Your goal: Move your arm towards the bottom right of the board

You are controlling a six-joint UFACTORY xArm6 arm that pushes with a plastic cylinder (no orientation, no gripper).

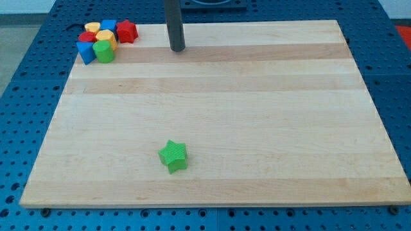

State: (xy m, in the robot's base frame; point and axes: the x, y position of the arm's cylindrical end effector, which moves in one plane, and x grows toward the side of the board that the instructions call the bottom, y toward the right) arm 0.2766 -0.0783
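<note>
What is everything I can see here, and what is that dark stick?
Board: one, pale wood, fills most of the view.
Base: blue, full of holes, under the board.
Green star block: one, alone near the view's bottom, left of centre.
Red star block: one, right end of the top-left cluster.
Yellow blocks: two, in the cluster.
Blue blocks: two, in the cluster; one partly hidden.
Red block: one, small, cluster's left.
Green block: one, cluster's front.
My tip: one dark rod, top edge, right of the cluster, touching no block.
</note>
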